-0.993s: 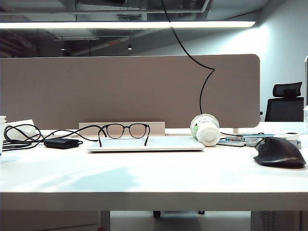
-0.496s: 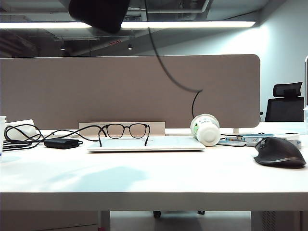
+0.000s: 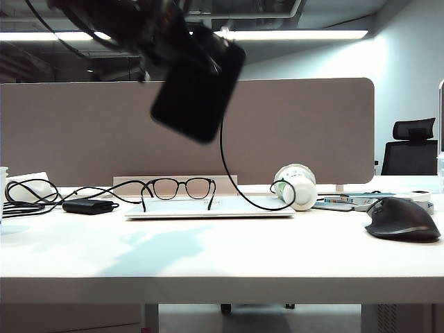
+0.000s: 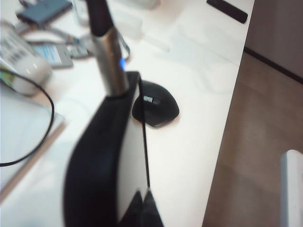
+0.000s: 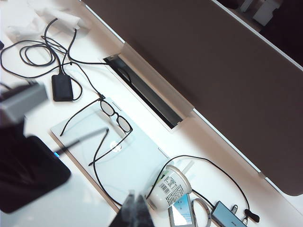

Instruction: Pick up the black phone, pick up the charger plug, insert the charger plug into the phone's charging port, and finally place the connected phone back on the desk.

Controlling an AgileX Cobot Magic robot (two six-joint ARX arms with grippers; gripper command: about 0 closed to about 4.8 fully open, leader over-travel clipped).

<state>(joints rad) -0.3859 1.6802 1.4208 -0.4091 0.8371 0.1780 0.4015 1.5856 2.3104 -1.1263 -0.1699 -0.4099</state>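
The black phone point(image 3: 196, 84) hangs tilted high above the desk point(image 3: 208, 257), held from the upper left by my blurred left arm. In the left wrist view my left gripper point(image 4: 143, 208) is shut on the phone point(image 4: 94, 165), seen edge-on. The silvery charger plug point(image 4: 111, 66) stands in the phone's far short edge, with a blue light on it. Its cable point(image 3: 229, 173) drops from the phone onto the laptop. My right gripper point(image 5: 135, 210) is shut and empty, high over the desk; the phone point(image 5: 26, 177) is a dark blur at that view's side.
Black glasses point(image 3: 180, 189) rest on a closed silver laptop point(image 3: 208, 208). A white cup point(image 3: 297, 186) lies on its side beside it. A black mouse point(image 3: 404, 219) sits at the right and a black adapter brick point(image 3: 89, 206) with coiled cables at the left. A brown partition point(image 3: 312, 125) backs the desk.
The phone has come down from the top edge into full view, tilted. Its cable, which hung from above, now loops down onto the laptop by the cup.
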